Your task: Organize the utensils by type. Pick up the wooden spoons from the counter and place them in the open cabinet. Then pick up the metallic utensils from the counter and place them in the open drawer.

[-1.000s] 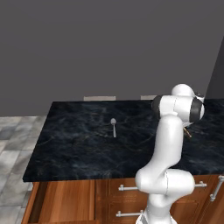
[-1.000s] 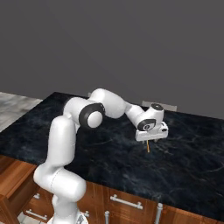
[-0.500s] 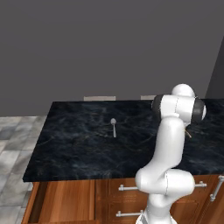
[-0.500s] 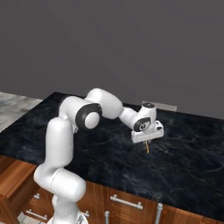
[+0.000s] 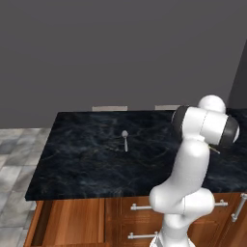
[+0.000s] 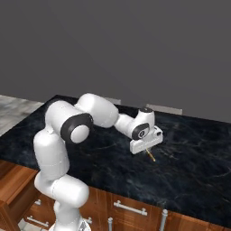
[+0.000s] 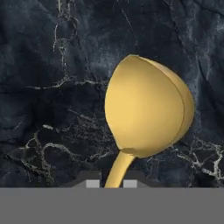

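Wooden spoon [image 7: 146, 116] pinched in gripper [image 6: 145, 145], lifted over counter [image 6: 194, 158].

Held by the handle between closed-in fingertips, bowl hanging just beyond them, above the dark slab. Metal spoon [image 5: 125, 138] lying flat, well away from the gripper. Thin handle, narrow hold: likely to swivel or slip out on a fast swing toward the cabinet, then drop to the counter.

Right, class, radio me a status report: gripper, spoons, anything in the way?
Gripper shut on wooden spoon, above the counter. Metal spoon lying on counter, untouched. Nothing seen in the way.
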